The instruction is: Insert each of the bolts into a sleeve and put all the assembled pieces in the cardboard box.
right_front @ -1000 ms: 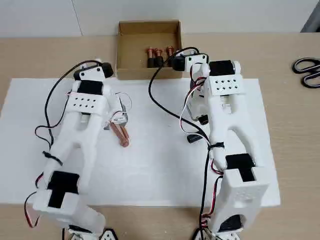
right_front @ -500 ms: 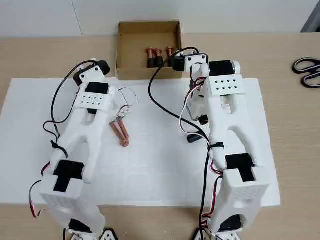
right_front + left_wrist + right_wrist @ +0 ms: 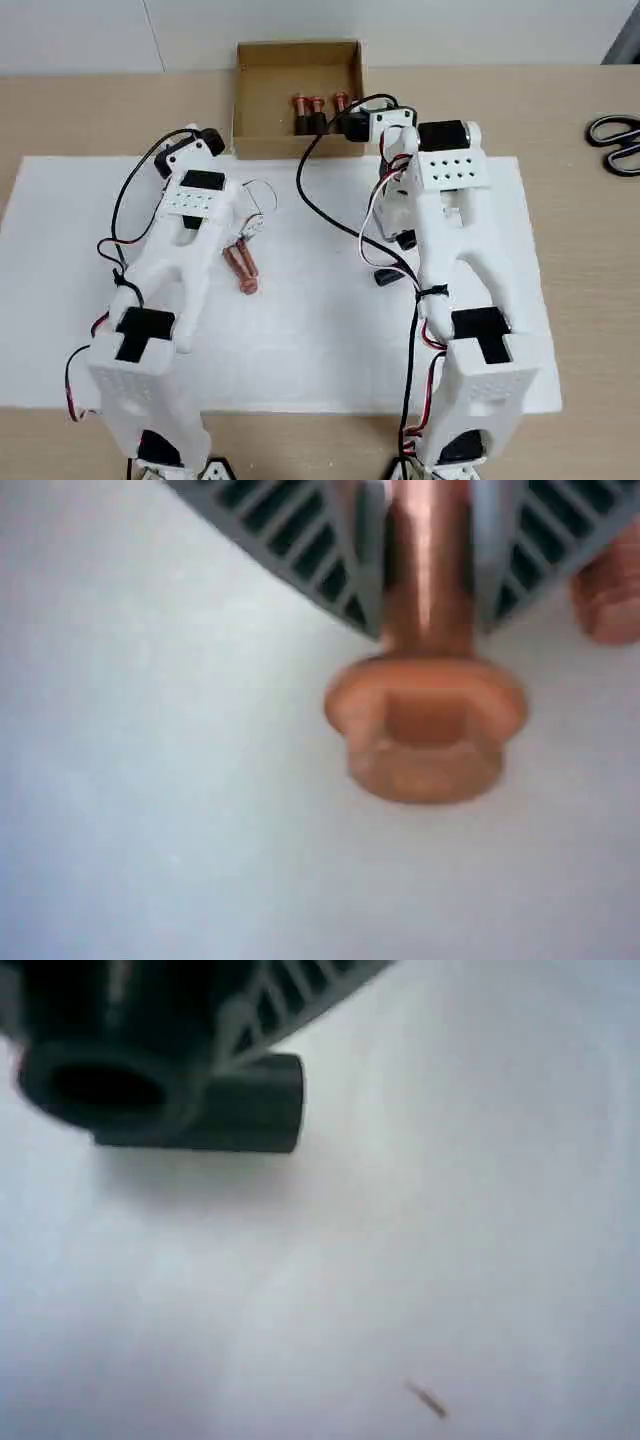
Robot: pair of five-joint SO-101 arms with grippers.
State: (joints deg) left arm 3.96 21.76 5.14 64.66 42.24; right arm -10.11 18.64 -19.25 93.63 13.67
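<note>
**High view.** The cardboard box (image 3: 262, 85), at the far edge of the surface (image 3: 560, 100), holds 3 assembled pieces (image 3: 317, 112). On the white sheet (image 3: 300, 340) we count 2 bolts (image 3: 243, 268) lying side by side and 2 sleeves: one under the right wrist and a loose sleeve (image 3: 385, 277) nearer that arm's base.

**Left wrist view.** The left claw (image 3: 428, 615) is clamped on the shank of the held bolt (image 3: 425, 725), low over the sheet. The 2nd bolt (image 3: 605, 595) lies just beside it.

**Right wrist view.** The right claw (image 3: 190, 1045) appears closed on the held sleeve (image 3: 250, 1105), w/ its bore unobstructed.

**Step, as we judge it:** grasping the bolt. We'd lift w/o tilting, line the shank axis up w/ the bore, then push gently till the head seats.
</note>
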